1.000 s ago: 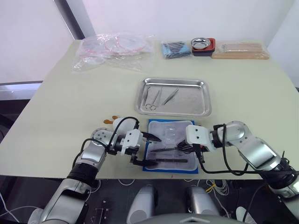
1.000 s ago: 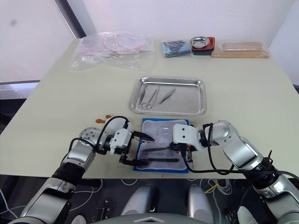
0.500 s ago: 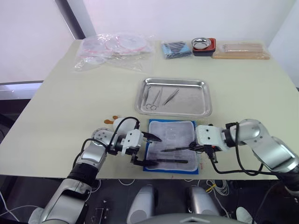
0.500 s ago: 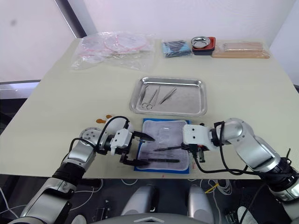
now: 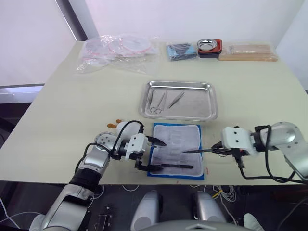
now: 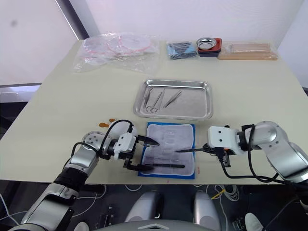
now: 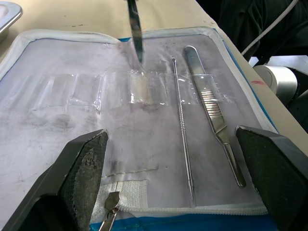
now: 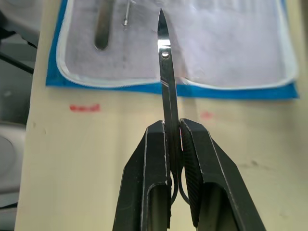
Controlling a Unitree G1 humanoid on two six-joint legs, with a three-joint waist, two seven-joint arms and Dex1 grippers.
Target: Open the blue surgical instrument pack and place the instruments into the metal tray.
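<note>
Scissors point(image 8: 165, 72) are pinched by the handle end in the right gripper point(image 8: 173, 137) off the open instrument pack's point(image 5: 176, 150) right edge, near the table's front edge, so they could get swivelled or dropped before the metal tray point(image 5: 209, 102) is reached, while the left gripper point(image 5: 155, 154) is spread wide over the pack's left edge.

The blue surgical instrument pack point(image 5: 176, 149) lies open, pale lining up, holding a probe point(image 7: 182, 126) and scalpel handle point(image 7: 213, 118). Scissors point(image 8: 166, 72) are lifted beside it. The metal tray point(image 5: 207, 105) holds four instruments point(image 5: 162, 100).
</note>
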